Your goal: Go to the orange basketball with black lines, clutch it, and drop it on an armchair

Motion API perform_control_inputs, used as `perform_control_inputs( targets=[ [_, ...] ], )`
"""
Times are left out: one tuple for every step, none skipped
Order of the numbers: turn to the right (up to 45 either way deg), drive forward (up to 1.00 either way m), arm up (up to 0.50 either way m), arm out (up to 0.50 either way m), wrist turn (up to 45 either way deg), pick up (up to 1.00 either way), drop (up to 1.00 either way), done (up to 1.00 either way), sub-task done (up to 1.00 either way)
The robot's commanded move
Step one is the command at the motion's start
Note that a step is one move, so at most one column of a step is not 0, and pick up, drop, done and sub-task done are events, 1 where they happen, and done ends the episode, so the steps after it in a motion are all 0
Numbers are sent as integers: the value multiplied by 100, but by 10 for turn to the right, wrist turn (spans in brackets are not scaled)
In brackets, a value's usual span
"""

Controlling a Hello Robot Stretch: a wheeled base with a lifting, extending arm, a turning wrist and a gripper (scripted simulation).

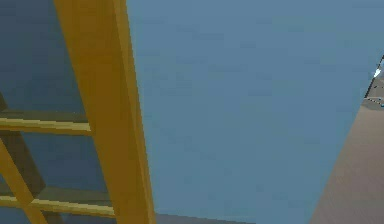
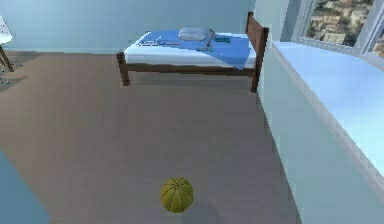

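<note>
Brown bedroom floor (image 2: pixel 100 130), bed (image 2: pixel 190 55) far back. Basketball (image 2: pixel 177 194) near, on floor, slightly left of middle. I should nudge base till arm lines up, then reach. My claw's state: cannot tell.

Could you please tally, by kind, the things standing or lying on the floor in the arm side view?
basketball: 1
bed: 1
white chair, cut off at the view's left edge: 1
Total: 3
</note>
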Motion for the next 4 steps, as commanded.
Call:
perform_control_inputs(
  targets=[
    [0,0,0,50,0,0,0,0,0],
    [0,0,0,0,450,0,0,0,0],
    [0,0,0,0,450,0,0,0,0],
    [0,0,0,0,450,0,0,0,0]
  ],
)
